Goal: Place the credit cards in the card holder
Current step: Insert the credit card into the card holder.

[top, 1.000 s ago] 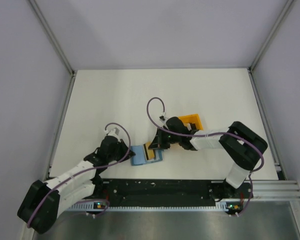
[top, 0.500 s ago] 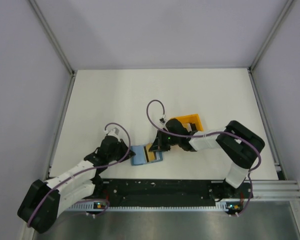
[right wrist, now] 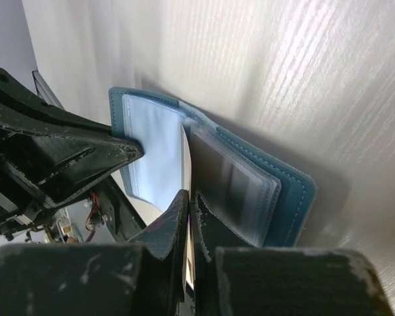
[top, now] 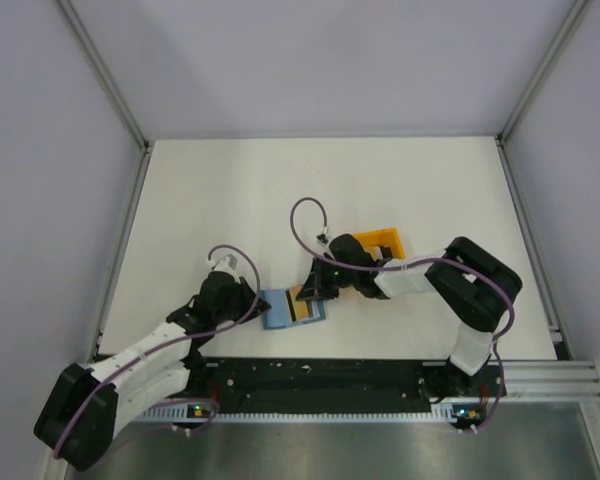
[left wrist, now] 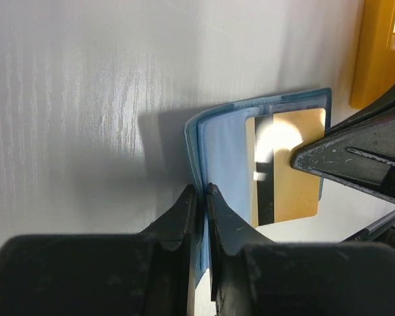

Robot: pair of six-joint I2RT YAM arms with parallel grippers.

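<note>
The teal-blue card holder [top: 280,312] lies open near the table's front edge. My left gripper [top: 252,303] is shut on its left flap [left wrist: 199,151], pinning the edge between the fingers. My right gripper [top: 310,292] is shut on a tan card with a dark stripe [left wrist: 283,164]. The card stands edge-on in the right wrist view [right wrist: 187,164], its end between the clear pocket leaves [right wrist: 234,187] of the holder [right wrist: 286,194]. My right gripper [right wrist: 189,201] sits directly over the holder's right half. Another card is in view in the orange rack.
An orange open-frame rack [top: 383,244] stands just behind the right gripper, also at the top right of the left wrist view [left wrist: 380,52]. White table [top: 310,190] with metal rails on both sides and a black rail along the near edge.
The right gripper has moved slightly down with the card, into the holder. The left gripper has kept its hold on the flap.
</note>
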